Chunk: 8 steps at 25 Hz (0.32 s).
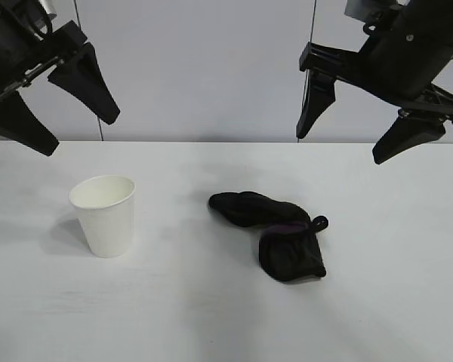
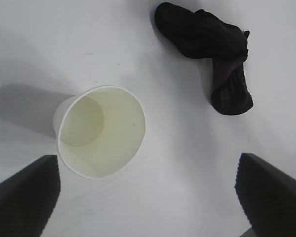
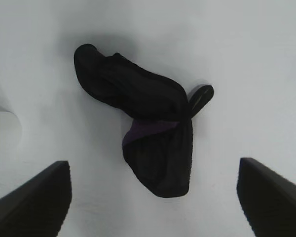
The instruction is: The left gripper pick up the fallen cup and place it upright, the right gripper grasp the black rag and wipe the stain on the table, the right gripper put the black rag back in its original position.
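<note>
The white paper cup [image 1: 103,214] stands upright on the white table [image 1: 211,317], at its left; the left wrist view looks down into its empty mouth [image 2: 101,131]. The black rag [image 1: 275,232] lies crumpled near the table's middle, with a purple edge and a small loop; it also shows in the left wrist view [image 2: 212,54] and the right wrist view [image 3: 148,123]. My left gripper [image 1: 79,132] hangs open and empty high above the cup. My right gripper [image 1: 343,147] hangs open and empty high above the rag. No stain is visible on the table.
A pale grey wall [image 1: 211,68] stands behind the table's far edge.
</note>
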Tool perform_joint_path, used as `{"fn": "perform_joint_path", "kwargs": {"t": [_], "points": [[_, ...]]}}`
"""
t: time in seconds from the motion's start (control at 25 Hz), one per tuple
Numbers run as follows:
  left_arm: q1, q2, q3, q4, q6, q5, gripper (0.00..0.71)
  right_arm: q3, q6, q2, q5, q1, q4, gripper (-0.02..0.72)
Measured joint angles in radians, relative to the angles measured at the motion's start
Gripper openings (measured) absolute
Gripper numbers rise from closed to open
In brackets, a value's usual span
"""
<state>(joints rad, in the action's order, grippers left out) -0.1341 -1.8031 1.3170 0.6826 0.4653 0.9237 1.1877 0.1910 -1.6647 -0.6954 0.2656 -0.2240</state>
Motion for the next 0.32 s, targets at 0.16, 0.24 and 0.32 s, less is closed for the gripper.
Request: {"fn": "perform_joint_path", "kwargs": {"t": [0.16,0.24,0.32], "points": [[0.000,0.000,0.000,0.000,0.000,-0.006,0.693,0.000,0.002,0.000,0.009,0.000,0.000,0.632],[0.000,0.000,0.000,0.000,0.000,-0.006,0.693,0.000,0.002,0.000,0.009,0.000,0.000,0.632],[0.000,0.000,0.000,0.000,0.000,-0.006,0.693,0.000,0.002,0.000,0.009,0.000,0.000,0.632]]}}
